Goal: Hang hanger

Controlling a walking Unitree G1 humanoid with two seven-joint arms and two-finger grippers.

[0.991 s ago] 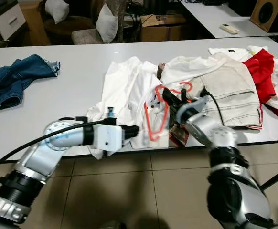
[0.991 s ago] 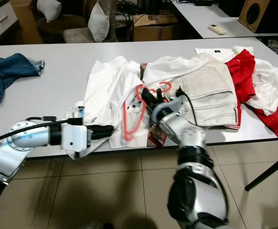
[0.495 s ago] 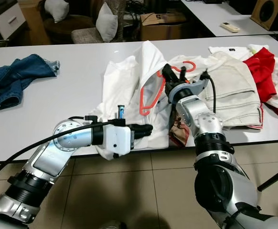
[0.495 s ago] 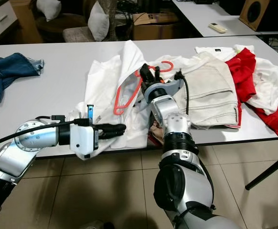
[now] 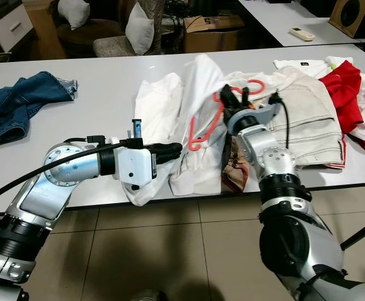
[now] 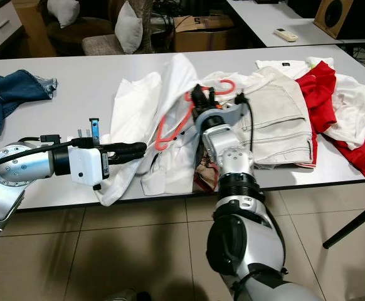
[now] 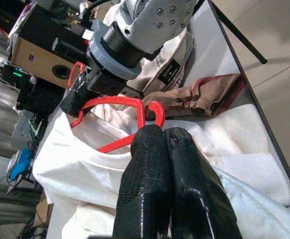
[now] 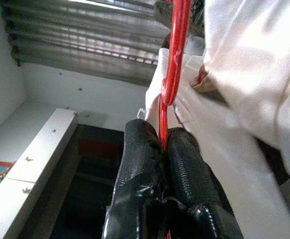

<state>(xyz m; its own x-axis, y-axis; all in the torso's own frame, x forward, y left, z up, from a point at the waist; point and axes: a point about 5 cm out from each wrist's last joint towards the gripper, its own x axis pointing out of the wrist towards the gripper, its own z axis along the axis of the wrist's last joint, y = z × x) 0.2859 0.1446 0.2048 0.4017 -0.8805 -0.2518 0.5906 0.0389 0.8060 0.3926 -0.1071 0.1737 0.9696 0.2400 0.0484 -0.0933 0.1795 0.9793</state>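
My right gripper point(image 5: 228, 99) is shut on a red plastic hanger point(image 5: 198, 137) and holds it above the table, tilted, its hook point(image 5: 248, 84) pointing far right. The hanger's red bar point(image 8: 177, 50) runs between the right fingers point(image 8: 140, 149). A white shirt point(image 5: 195, 75) is draped over the hanger and lifted into a peak; its lower part lies on the white table point(image 5: 95, 94) and hangs over the front edge. My left gripper point(image 5: 176, 148) is shut, just left of the hanger's lower end, fingertips point(image 7: 152, 137) near the hanger point(image 7: 120, 102) and the shirt.
Blue jeans point(image 5: 13, 106) lie at the table's far left. Beige shorts point(image 5: 301, 113), a red garment point(image 5: 345, 94) and more white clothes cover the right side. A brown cloth point(image 5: 236, 172) hangs at the front edge. Chairs with pillows point(image 5: 138, 28) stand behind the table.
My right gripper has lifted the hanger up and away from me, pulling the white shirt into a peak. My left gripper has moved up and slightly left along the shirt's edge.
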